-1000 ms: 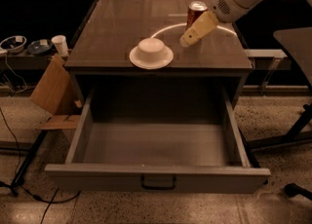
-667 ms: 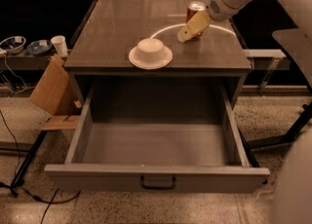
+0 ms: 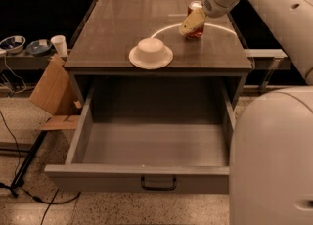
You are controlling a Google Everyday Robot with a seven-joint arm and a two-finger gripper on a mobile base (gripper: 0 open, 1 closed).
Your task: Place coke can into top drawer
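Note:
The coke can [image 3: 196, 32], red with a silver top, stands upright at the back right of the cabinet top [image 3: 117, 28]. My gripper [image 3: 190, 23] is right at the can, in front of its upper half and covering much of it; the white arm reaches down from the upper right. The top drawer [image 3: 137, 176] is pulled fully out below the cabinet top. Its grey inside shows nothing in it, and the small dark handle [image 3: 159, 184] sits at the centre of the front panel.
A white upturned bowl on a plate [image 3: 150, 53] sits at the front middle of the cabinet top. A cardboard box [image 3: 51, 92], a white cup [image 3: 59, 44] and bowls [image 3: 12, 43] are at the left. Cables lie on the floor. My white body [image 3: 271, 160] fills the lower right.
The gripper has moved left and closer to the can, from over its lower front to over its upper front. More of my arm and body has come into view at the right.

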